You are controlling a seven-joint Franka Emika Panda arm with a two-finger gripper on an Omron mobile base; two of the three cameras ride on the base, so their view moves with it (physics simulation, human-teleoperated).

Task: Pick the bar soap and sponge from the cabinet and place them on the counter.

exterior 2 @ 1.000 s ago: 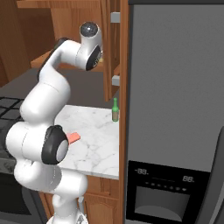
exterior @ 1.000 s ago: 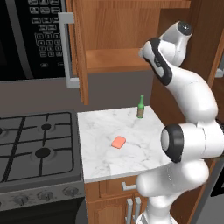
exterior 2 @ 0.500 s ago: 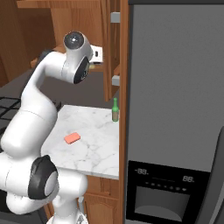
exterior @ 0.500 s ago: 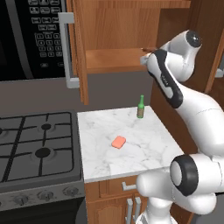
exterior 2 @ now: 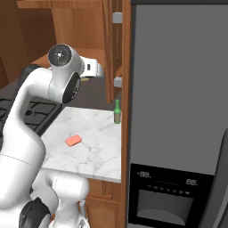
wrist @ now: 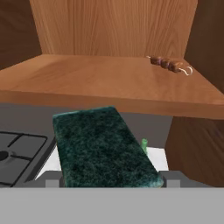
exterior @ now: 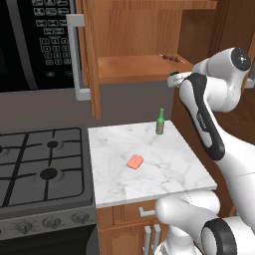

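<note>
The sponge [wrist: 103,146], dark green top showing, lies between my fingertips [wrist: 51,181], and my gripper [wrist: 111,183] is shut on it. The gripper [exterior: 174,77] hangs just in front of the shelf edge of the open cabinet [exterior: 134,67], above the counter [exterior: 169,172]. From the right side the gripper [exterior 2: 95,69] shows beside the cabinet door. The salmon-pink bar soap [exterior: 135,161] lies flat near the middle of the marble counter [exterior 2: 100,147], and the bar soap [exterior 2: 73,140] is well below the hand.
A small brown item [wrist: 168,64] lies at the back right of the shelf. A green bottle [exterior: 160,122] stands at the counter's far right corner. The gas stove [exterior: 40,164] is to the left, the microwave [exterior: 35,45] above it, a grey fridge [exterior 2: 178,111] to the right.
The hand with the sponge has come down and back from the cabinet shelf, while the arm's elbow has swung out to the right. The soap and bottle have stayed put.
</note>
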